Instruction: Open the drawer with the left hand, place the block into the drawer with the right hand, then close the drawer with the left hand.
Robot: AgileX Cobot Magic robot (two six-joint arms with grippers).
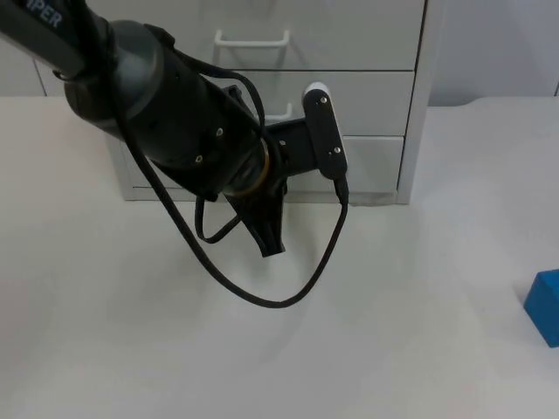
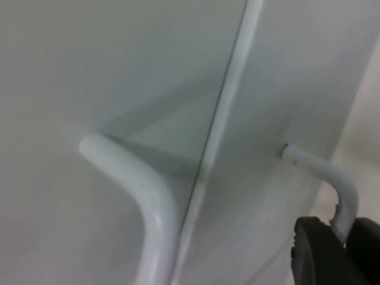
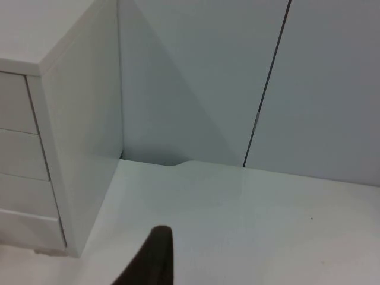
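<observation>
A white drawer unit (image 1: 262,96) is standing at the 12 o'clock edge of the white table (image 1: 393,305), its back against the grey partition wall (image 3: 249,77). The left arm is reaching across the unit's front and covering much of the lower drawers. The left pincer (image 1: 266,231) is hanging just in front of the bottom drawer (image 1: 371,161), fingertips pointing toward 6 o'clock; it is nearly shut. In the left wrist view a black fingertip (image 2: 320,252) is sitting right beside a white bar handle (image 2: 332,181), and a second handle (image 2: 133,190) is showing on the neighbouring drawer front. The drawers are lying shut, their long axes running from 9 to 3 o'clock. The blue block (image 1: 546,305) is resting on the table at 4 o'clock, well apart from the unit. The right pincer (image 3: 151,261) is waiting above the table beside the unit's side wall; it is wide open.
</observation>
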